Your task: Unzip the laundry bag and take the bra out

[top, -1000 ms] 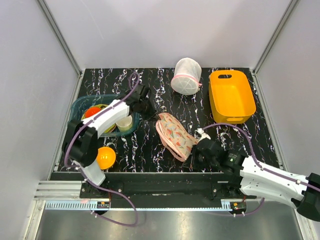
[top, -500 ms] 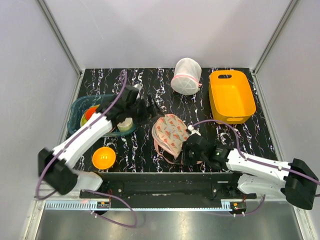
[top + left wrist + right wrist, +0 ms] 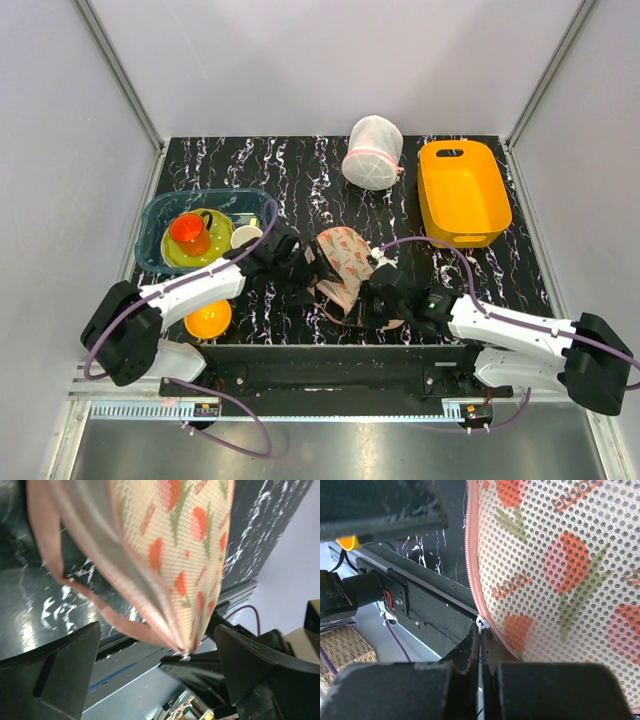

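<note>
Soft, light and limp, the laundry bag [image 3: 343, 260] sits near-centre on the bench [image 3: 300, 170], best tensioned by its pink edging; left pincer [image 3: 156, 650] spread around it, right pincer [image 3: 480, 636] pinching the zip pull [image 3: 480, 624].

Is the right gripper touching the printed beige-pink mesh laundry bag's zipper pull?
Touching: right wrist view shows the right gripper pinching the white zipper pull.

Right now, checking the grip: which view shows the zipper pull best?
Right wrist: the zipper pull sits close-up in the right gripper. Left wrist shows it tiny below the laundry bag; top external hides it.
</note>
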Tool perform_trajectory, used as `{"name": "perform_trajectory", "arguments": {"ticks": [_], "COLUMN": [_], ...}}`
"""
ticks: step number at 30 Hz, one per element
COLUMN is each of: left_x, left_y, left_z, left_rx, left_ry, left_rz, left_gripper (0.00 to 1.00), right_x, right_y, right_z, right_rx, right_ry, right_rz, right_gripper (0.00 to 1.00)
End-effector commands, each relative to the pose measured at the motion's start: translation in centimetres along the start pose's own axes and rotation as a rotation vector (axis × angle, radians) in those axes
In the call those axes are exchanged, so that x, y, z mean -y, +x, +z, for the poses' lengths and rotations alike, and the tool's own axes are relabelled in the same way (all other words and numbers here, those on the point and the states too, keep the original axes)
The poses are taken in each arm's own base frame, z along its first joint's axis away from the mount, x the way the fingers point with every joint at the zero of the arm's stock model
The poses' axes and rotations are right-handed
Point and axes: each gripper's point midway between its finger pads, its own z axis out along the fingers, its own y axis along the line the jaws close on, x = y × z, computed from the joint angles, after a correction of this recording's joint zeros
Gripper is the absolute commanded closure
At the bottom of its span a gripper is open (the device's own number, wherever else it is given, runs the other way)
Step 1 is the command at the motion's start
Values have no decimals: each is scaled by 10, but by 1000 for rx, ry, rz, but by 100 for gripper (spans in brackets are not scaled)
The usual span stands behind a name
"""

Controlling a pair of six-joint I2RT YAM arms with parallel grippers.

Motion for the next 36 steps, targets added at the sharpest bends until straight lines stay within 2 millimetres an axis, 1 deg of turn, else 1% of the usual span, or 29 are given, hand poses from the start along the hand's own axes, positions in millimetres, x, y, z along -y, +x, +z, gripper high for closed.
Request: {"name": "perform_trajectory", "arguments": {"ticks": [1,2,3,4,5,6,7,8,9,11,12,13,14,15,16,17,18,19,20,21,23,24,26,27,29,30,33,36], "left_x": [60,58,59,66,62,62,67,64,66,68,69,58,66,63,57,58,56,53,54,53,55,57,62,63,68,68,71,73], "left_y": [-13,-12,-12,-11,-10,-8,-6,-5,-6,-10,-17,-21,-28,-38,-42,-47,-56,-60,-64,-71,-77,-83,-86,-89,-92,-94,-95,-89], "left_z": [6,15,19,22,31,35,37,41,40,34,29,25,18,13,10,7,3,0,-2,-5,-10,-14,-18,-21,-25,-27,-28,-23], "left_rx": [24,10,6,1,-10,-26,-34,-44,-39,-18,23,31,53,85,90,101,115,119,121,133,137,146,141,135,134,137,130,96], "left_ry": [193,174,173,181,159,154,155,139,137,109,90,33,31,9,-21,-23,-25,-34,-29,-27,-19,-13,6,18,34,34,41,56], "left_rz": [13,5,7,16,10,11,17,16,20,36,47,40,67,62,58,70,57,52,54,45,51,45,59,57,76,76,97,111], "left_gripper": [1,1,1,1,1,4,8,14,35,63,79,97,100,100,100,100,100,100,100,100,100,100,100,100,100,100,100,100], "right_x": [-23,-21,-21,-21,-21,-21,-19,-20,-19,-14,-8,0,0,10,13,11,21,23,23,33,37,48,55,66,74,83,92,91], "right_y": [-8,-7,-7,-7,-7,-7,-7,-7,-7,-5,-2,1,0,6,9,9,14,15,15,20,22,27,31,36,38,42,48,44], "right_z": [-11,-11,-11,-11,-12,-12,-12,-13,-14,-18,-19,-21,-27,-28,-30,-37,-38,-40,-46,-46,-51,-49,-50,-47,-45,-42,-39,-40], "right_rx": [22,20,19,18,23,21,21,24,23,26,24,23,37,29,26,37,28,32,42,36,42,32,34,30,37,35,25,37], "right_ry": [-73,-69,-69,-68,-70,-70,-64,-66,-65,-58,-45,-21,-35,-17,-17,-40,-18,-19,-35,-9,-12,15,22,49,56,75,92,106], "right_rz": [-22,-22,-23,-22,-24,-22,-20,-22,-23,-24,-22,-14,-1,9,15,25,32,38,49,54,62,66,73,77,91,94,121,128], "right_gripper": [100,100,100,100,100,100,100,100,100,100,100,100,100,100,100,100,100,100,100,100,100,100,100,100,100,100,100,100]}}
